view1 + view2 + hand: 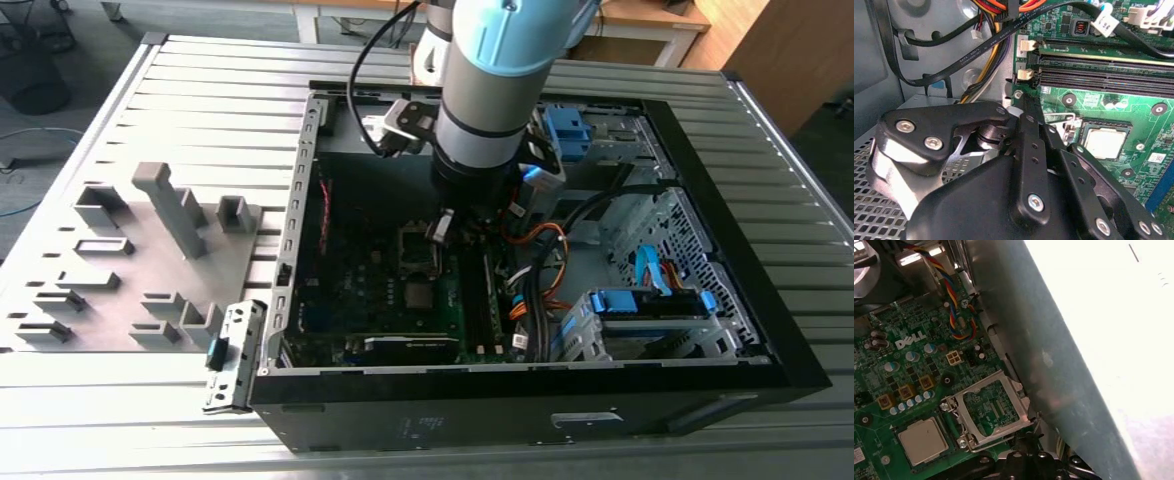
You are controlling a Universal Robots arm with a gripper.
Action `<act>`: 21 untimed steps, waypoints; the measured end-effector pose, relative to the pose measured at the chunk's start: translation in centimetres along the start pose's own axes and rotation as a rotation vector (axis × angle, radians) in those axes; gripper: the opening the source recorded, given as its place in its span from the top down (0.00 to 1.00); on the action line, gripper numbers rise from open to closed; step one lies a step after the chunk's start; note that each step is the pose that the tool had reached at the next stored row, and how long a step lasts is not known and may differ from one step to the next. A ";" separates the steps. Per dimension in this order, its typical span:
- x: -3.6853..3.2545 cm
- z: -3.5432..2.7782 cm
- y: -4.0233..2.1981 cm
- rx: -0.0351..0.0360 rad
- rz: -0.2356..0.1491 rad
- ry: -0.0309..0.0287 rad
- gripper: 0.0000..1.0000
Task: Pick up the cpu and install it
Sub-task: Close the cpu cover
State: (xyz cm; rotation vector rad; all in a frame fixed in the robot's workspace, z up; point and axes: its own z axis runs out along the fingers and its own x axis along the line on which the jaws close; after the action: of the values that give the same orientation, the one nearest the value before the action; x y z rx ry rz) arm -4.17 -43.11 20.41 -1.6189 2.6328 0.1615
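Gripper [1025,100] hangs low inside the PC case [747,300], over the board. Can't tell if its fingers are apart or together. Just past it the cpu [1105,142] lies flat in its socket, metal frame [988,409] flipped open beside it. Go slow & straight, don't bump wires [979,50].

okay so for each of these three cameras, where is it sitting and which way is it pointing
Exterior view: off the arm, above and to one side, looking down on the open computer case; the arm reaches into it.
Second wrist view: rides on the arm, looking past the gripper's black linkage at the motherboard and the cpu in its socket.
First wrist view: also on the arm, facing the board, the cpu and the raised socket frame.
Both wrist views share the cpu.
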 end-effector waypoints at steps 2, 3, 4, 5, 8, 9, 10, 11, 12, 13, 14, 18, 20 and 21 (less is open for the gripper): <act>0.00 0.03 0.01 0.0000 0.000 -0.0001 0.89; 0.00 0.04 0.01 0.0000 0.000 -0.0002 0.89; 0.00 0.05 0.01 0.0000 0.000 -0.0003 0.89; 0.00 0.05 0.01 0.0000 0.000 -0.0003 0.89; 0.01 0.14 0.00 0.0000 0.000 -0.0003 0.89; 0.02 0.15 0.00 0.0000 0.000 -0.0002 0.89; 0.02 0.15 0.00 0.0000 0.000 -0.0001 0.89; 0.02 0.15 0.00 0.0000 0.000 -0.0001 0.89; 0.02 0.16 0.00 0.0000 0.000 -0.0001 0.89; 0.02 0.16 0.00 0.0000 0.000 -0.0002 0.89; 0.02 0.17 0.01 0.0000 0.000 -0.0003 0.89; 0.05 0.18 0.07 0.0001 0.000 -0.0003 0.89; 0.06 0.18 0.09 0.0001 0.000 -0.0004 0.89; 0.07 0.19 0.10 0.0001 0.000 -0.0004 0.89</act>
State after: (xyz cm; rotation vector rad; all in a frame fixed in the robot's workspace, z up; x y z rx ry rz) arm -4.29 -43.10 20.23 -1.6183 2.6327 0.1616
